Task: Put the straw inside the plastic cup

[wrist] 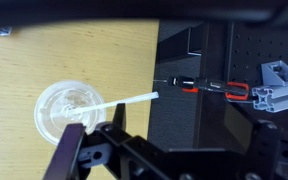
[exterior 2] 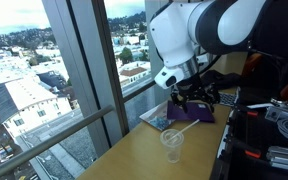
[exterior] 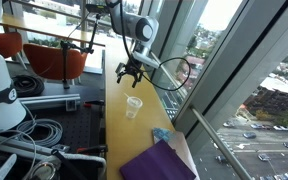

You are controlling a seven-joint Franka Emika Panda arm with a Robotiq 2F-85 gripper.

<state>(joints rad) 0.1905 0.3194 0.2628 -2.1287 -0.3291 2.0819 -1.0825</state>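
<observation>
The clear plastic cup stands upright on the wooden table; it also shows in the exterior view by the window and in the wrist view. The whitish straw has one end inside the cup and leans out over its rim; it also shows in an exterior view. My gripper hovers above the cup, open and empty, and appears in both exterior views. In the wrist view its dark fingers fill the bottom edge.
A purple cloth and a small light-blue object lie on the table past the cup. Large windows run along one table edge. Black cables and metal framing sit on the dark bench beside the table.
</observation>
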